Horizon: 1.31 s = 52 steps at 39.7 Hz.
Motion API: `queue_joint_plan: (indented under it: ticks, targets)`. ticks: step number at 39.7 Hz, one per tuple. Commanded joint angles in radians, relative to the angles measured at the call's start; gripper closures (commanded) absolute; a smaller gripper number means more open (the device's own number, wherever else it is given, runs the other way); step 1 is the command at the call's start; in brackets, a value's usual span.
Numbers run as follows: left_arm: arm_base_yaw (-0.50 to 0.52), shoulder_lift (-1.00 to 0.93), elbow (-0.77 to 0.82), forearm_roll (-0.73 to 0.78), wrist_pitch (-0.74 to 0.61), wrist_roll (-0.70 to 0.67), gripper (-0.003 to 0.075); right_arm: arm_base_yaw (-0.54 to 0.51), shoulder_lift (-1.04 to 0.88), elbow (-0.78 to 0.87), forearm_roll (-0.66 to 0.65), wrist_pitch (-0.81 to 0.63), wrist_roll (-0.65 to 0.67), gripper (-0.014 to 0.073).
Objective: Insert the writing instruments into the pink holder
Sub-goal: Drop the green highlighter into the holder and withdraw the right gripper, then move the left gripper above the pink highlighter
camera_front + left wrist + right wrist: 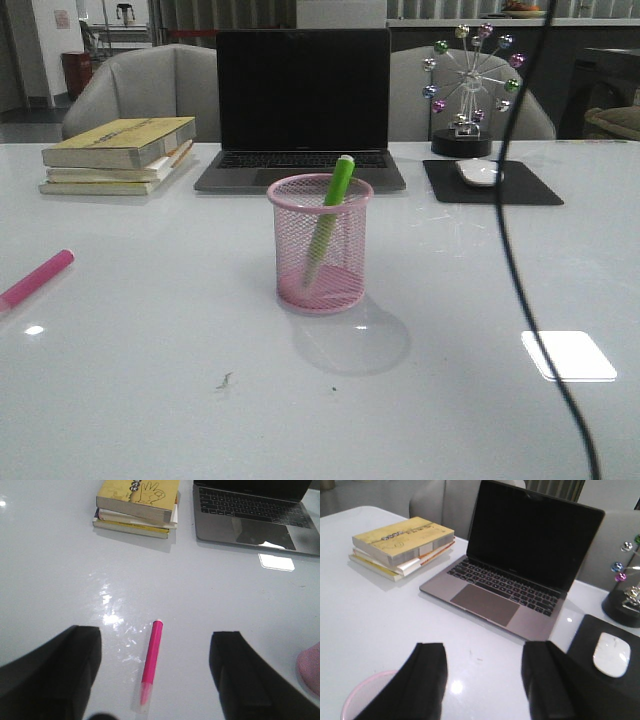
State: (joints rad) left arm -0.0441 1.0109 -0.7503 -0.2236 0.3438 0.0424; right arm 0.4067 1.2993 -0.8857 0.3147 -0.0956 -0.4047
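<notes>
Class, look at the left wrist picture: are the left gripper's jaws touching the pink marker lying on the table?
Apart. In the left wrist view the pink marker lies on bare table between the left gripper's open jaws, with white surface showing either side.

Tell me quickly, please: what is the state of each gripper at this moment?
Left gripper: open, holding nothing, its fingers on either side of the pink marker on the table.
Right gripper: open, holding nothing.
</notes>
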Motion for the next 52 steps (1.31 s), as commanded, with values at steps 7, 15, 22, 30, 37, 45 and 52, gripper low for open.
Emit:
queue_joint_plan:
  ticks: [7,15,22,30,37,45,52]
  targets:
    - [-0.007,-0.012,-0.038,-0.013,-0.064,-0.005,0.0213,-0.228,-0.196,-0.016,0.014,0.259,-0.022,0.0149]
    - [-0.007,-0.012,-0.038,-0.013,-0.064,-0.005,0.0213,-0.441,-0.275,-0.016,0.014,0.448,-0.022,0.0149]
    - [-0.007,-0.012,-0.038,-0.013,-0.064,-0.005,0.0213,-0.548,-0.287,-0.016,0.014,0.684,-0.022,0.0149]
    - [-0.007,-0.012,-0.038,-0.005,-0.064,-0.003,0.0213,-0.553,-0.300,0.068,0.041,0.691,-0.022,0.0149]
    - [-0.007,-0.012,-0.038,-0.005,-0.062,-0.003,0.0213,-0.552,-0.364,0.208,0.066,0.566,-0.022,0.0149]
    - [-0.007,-0.012,-0.038,-0.005,-0.062,-0.003,0.0213,-0.500,-0.462,0.344,0.073,0.433,-0.022,0.0149]
    - [-0.044,0.002,-0.041,-0.005,-0.062,0.057,0.0213,-0.482,-0.475,0.364,0.076,0.431,-0.022,0.0149]
